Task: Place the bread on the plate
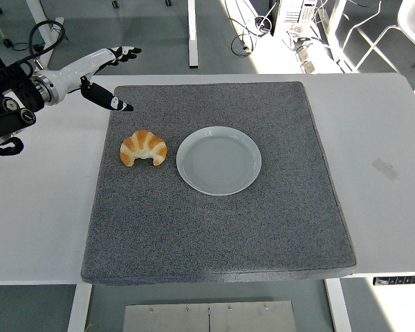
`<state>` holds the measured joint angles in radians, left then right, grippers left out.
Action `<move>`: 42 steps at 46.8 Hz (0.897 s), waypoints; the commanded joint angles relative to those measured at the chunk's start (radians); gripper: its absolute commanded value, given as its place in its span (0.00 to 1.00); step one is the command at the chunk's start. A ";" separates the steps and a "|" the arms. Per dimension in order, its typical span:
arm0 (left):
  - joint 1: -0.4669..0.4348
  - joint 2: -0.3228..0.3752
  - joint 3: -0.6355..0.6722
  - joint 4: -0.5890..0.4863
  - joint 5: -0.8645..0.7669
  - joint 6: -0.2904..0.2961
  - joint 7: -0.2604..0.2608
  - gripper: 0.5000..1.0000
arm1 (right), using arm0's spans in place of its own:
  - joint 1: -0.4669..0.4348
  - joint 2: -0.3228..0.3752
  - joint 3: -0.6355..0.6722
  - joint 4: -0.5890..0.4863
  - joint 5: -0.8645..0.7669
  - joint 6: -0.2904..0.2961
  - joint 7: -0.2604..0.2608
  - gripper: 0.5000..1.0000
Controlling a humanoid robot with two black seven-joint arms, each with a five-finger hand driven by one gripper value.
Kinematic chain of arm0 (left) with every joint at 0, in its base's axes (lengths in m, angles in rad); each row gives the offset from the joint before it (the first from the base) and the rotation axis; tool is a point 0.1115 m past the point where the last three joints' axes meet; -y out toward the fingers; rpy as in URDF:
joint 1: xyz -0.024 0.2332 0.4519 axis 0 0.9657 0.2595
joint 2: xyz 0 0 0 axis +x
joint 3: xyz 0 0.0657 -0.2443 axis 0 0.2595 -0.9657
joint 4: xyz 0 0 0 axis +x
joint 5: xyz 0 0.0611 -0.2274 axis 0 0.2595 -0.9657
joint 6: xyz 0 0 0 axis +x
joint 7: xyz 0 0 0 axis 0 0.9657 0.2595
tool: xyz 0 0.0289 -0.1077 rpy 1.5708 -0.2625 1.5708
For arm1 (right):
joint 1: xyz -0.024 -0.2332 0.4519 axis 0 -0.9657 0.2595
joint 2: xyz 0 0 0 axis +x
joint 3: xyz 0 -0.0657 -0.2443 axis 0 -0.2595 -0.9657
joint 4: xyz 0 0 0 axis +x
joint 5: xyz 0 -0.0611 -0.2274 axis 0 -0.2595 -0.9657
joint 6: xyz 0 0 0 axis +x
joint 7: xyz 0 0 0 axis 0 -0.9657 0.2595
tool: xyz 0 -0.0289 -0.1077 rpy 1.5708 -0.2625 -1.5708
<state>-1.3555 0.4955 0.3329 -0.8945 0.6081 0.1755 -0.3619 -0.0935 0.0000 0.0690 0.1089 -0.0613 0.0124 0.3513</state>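
The left hand (100,72) reaches in from the left above the far left corner of the coarse grey mat (218,183), its white, black-tipped fingers spread apart and empty. The glazed, crescent-shaped croissant (143,148) lies on the mat just left of the round, smooth, pale plate (218,160), not touching it.

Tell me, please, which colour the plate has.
The plate is pale grey-blue, plain without pattern, seen in the head view.
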 commanded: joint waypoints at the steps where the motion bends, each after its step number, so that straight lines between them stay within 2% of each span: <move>1: 0.004 -0.002 0.005 0.000 0.033 0.012 0.000 0.92 | 0.000 0.000 0.000 0.000 0.000 0.000 0.000 1.00; 10: 0.006 -0.014 0.017 -0.027 0.047 -0.001 0.003 0.93 | 0.000 0.000 0.000 0.000 0.000 0.000 0.000 1.00; 15: -0.007 -0.011 0.093 -0.067 0.045 -0.008 0.017 0.93 | 0.000 0.000 0.000 0.000 0.000 0.000 0.000 1.00; 22: -0.010 -0.008 0.126 -0.072 0.045 -0.014 0.035 0.93 | 0.000 0.000 0.000 0.000 0.000 0.000 0.000 1.00; 42: 0.003 -0.017 0.156 -0.070 0.064 -0.018 0.043 0.94 | 0.000 0.000 0.000 0.000 0.000 0.000 0.000 1.00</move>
<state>-1.3532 0.4815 0.4809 -0.9648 0.6691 0.1572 -0.3196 -0.0937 0.0000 0.0690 0.1089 -0.0613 0.0123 0.3513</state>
